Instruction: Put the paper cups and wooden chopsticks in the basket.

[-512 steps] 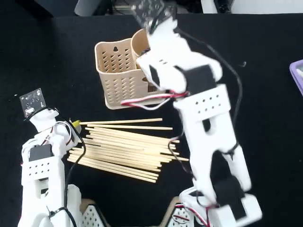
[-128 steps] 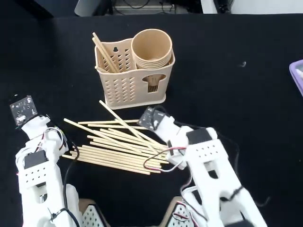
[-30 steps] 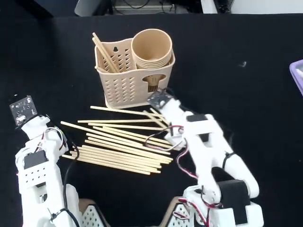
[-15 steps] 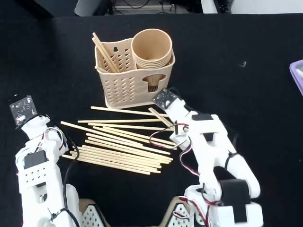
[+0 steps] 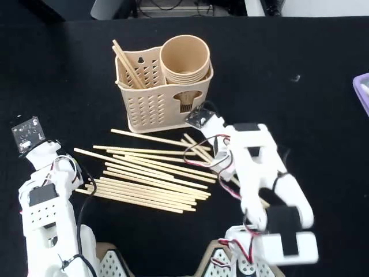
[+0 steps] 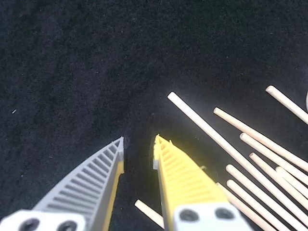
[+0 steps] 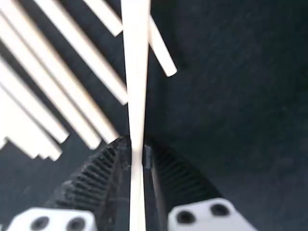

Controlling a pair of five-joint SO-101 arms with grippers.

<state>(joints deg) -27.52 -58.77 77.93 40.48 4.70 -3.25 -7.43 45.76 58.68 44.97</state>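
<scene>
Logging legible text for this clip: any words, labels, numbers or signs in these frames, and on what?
No readable text in any view.
Basket, paper cups and wooden chopsticks: plain, no print.
Circuit board on the left arm: any markings too small to read.

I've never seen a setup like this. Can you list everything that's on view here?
table: one, black cloth-covered, under everything
basket: one, beige, perforated, two compartments, at the back of the table
paper cups: one stack of several, tan, upright in one basket compartment
chopsticks in the basket: a couple, pale wood, leaning in the other compartment
loose chopsticks: an overlapping pile, pale wood, on the table in front of the basket
held chopstick: one, pale wood, in the right hand
purple object: one, cut off at the high view's edge
left hand: grey and yellow, open, low beside the pile's ends
right hand: black, shut on the held chopstick
</scene>
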